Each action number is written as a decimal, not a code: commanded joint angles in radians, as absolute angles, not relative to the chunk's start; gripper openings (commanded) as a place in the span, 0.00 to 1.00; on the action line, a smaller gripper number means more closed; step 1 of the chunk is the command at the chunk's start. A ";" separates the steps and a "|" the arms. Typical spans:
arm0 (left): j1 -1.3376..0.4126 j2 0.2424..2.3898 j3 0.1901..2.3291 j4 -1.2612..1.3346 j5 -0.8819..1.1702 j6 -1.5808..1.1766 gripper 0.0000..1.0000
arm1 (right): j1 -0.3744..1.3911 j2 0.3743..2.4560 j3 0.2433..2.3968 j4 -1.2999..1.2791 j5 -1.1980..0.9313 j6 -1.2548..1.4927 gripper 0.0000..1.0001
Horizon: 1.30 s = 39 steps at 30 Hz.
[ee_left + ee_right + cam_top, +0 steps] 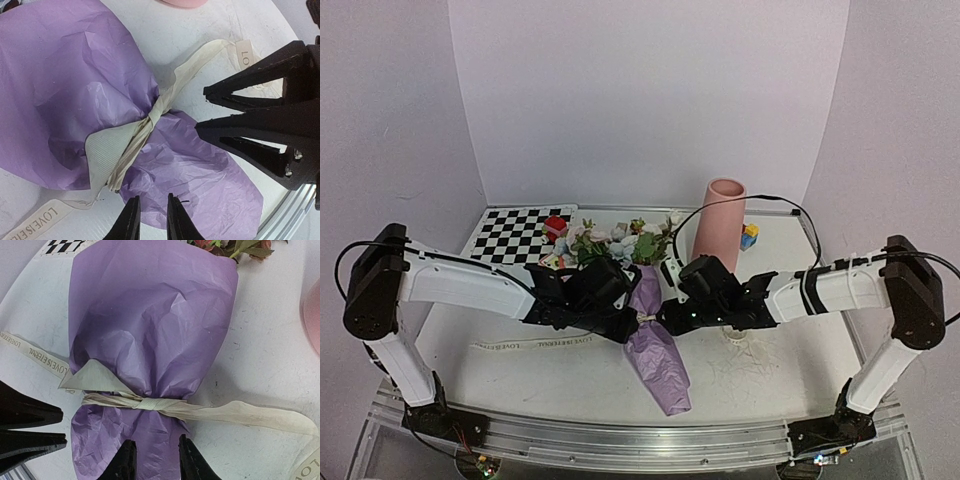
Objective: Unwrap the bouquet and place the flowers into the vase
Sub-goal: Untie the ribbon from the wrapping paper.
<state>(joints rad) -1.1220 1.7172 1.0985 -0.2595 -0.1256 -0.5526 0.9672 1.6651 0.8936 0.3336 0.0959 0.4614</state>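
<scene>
The bouquet (655,350) lies on the worktop (770,370) between the two arms, flowers (620,245) pointing away and the paper tail towards the near edge. Its ribbon (150,402) is tied round the waist, so the step in hand looks like untying.

The left jaws stand a narrow gap apart and the right jaws somewhat wider. Both hang over the purple paper just below the knot, with nothing between them.

Next, one pair probably needs to close on a loose ribbon end and pull while the other steadies the paper. The vase (720,225) stands upright, far right.
</scene>
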 commanded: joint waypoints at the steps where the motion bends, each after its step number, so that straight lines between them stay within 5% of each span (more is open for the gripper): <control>1: -1.113 1.747 1.165 -0.254 -0.173 -0.504 0.21 | 0.967 1.667 0.917 0.333 0.112 0.462 0.31; 18: -1.105 1.899 1.281 -0.349 -0.269 -0.449 0.23 | 0.967 1.763 0.974 0.345 0.107 0.462 0.30; 30: -1.106 1.884 1.221 -0.350 -0.280 -0.488 0.01 | 0.965 1.851 1.055 0.352 0.071 0.456 0.32; 39: -1.106 1.811 1.195 -0.348 -0.282 -0.517 0.00 | 0.964 1.858 1.049 0.328 0.100 0.465 0.24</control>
<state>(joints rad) -1.1069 1.8907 1.2100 -0.3412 -0.2663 -0.4992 0.9646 1.8664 1.0519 0.3528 0.0861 0.4649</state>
